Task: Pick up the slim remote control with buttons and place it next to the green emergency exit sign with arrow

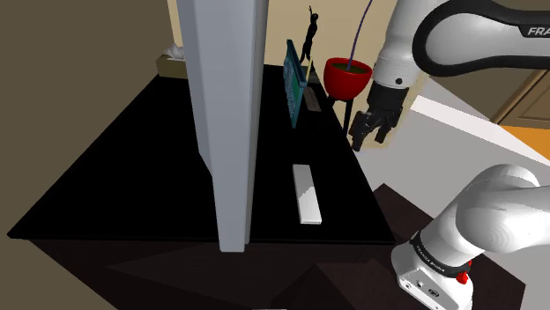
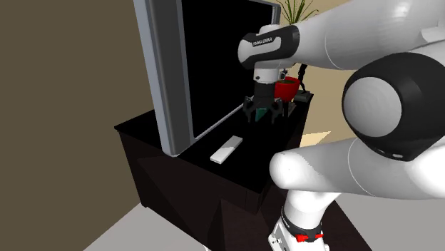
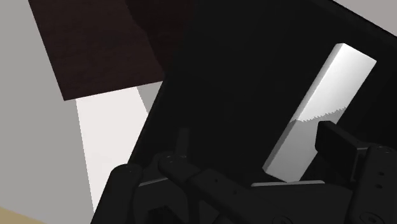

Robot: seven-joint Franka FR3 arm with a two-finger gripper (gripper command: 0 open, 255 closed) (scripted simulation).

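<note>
The remote [image 1: 307,194] is a slim, plain white bar lying flat on the black cabinet top [image 1: 132,167], near the edge closest to the stand; it also appears as the remote [image 2: 226,150] in front of the TV screen. The green sign [image 1: 294,81] stands upright farther back, beside the TV. My black gripper [image 1: 366,132] hovers above the cabinet's edge, between sign and remote, off to the shoulder view's right. Its fingers stand apart and hold nothing. In the wrist view the remote [image 3: 324,108] lies beyond one fingertip [image 3: 337,147], not between the fingers.
A large flat TV [image 1: 225,106] stands upright across the cabinet's middle. A red pot [image 1: 346,77] with a plant and a thin black figurine [image 1: 310,35] sit behind the sign. A tan box [image 1: 172,63] lies at the far corner. Floor drops away past the cabinet edge [image 3: 108,127].
</note>
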